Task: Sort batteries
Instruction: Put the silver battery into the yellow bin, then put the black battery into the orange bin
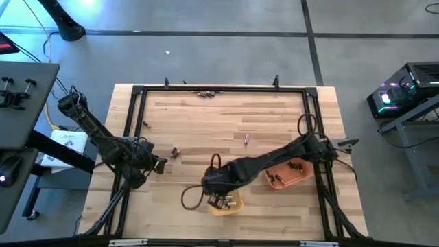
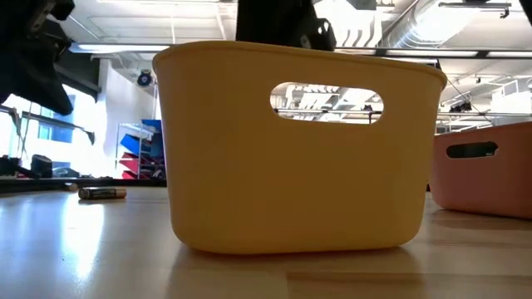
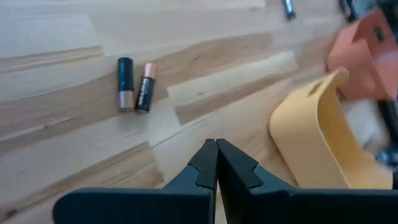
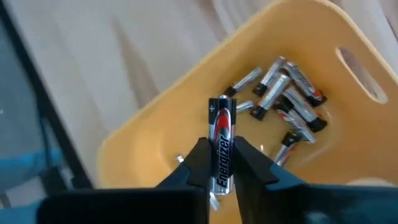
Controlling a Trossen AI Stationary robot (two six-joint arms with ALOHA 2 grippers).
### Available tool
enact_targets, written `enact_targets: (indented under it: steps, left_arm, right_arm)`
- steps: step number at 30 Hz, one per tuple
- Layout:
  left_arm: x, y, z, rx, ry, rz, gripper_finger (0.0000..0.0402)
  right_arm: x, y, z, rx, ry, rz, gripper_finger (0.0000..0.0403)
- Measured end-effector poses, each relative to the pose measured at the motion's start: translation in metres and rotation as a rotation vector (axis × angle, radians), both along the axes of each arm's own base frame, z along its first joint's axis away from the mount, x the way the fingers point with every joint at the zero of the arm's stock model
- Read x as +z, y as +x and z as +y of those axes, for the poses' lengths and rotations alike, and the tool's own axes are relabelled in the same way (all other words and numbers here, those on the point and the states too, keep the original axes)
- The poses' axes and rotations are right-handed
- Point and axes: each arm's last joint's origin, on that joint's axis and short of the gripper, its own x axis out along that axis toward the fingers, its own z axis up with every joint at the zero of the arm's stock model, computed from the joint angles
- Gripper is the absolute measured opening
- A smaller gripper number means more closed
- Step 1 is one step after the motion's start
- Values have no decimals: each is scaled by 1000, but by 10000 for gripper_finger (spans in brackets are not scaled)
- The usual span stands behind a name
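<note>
Your right gripper (image 4: 222,163) is clamping a silver and black battery (image 4: 221,149), and it is hanging directly above the open yellow tray (image 4: 168,124). The battery is standing roughly in line with the fingers, its marked end pointing down and away from the wrist into the tray, so the drop spot is lying straight ahead of the fingertips rather than off to one side. Just beyond the held cell, a small heap of silver batteries (image 4: 286,102) is resting on the tray floor toward the wall with the handle slot. Seen from overhead, this gripper (image 1: 221,200) is sitting over that tray (image 1: 226,208) near the front edge of the table, with the orange tray (image 1: 302,180), holding a few dark cells, just beside it toward your right arm's base. Your left gripper (image 3: 216,163) is waiting pinched shut and empty over bare wood toward the left side. Two dark, copper-ended batteries (image 3: 135,85) are lying side by side ahead of it, much nearer to this arm than to the right one.
</note>
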Motion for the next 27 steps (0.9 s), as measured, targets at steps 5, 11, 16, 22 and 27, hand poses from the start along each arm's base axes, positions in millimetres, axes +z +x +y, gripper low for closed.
enact_targets:
  steps: [5,11,16,22,27]
  left_arm:
    - [20,7,2,-118,73,19,0]
    - [27,10,13,-149,132,101,0]
    - [23,18,25,-190,139,219,7]
    - [10,41,49,-268,139,399,80]
    - [-4,63,69,-270,141,470,157]
  right_arm:
    - [-7,2,-7,22,10,44,112]
    - [-6,1,-7,83,16,53,225]
    - [0,-10,-10,95,-27,114,247]
    - [13,-34,-18,125,-167,252,249]
    - [18,-46,-27,204,-240,358,244]
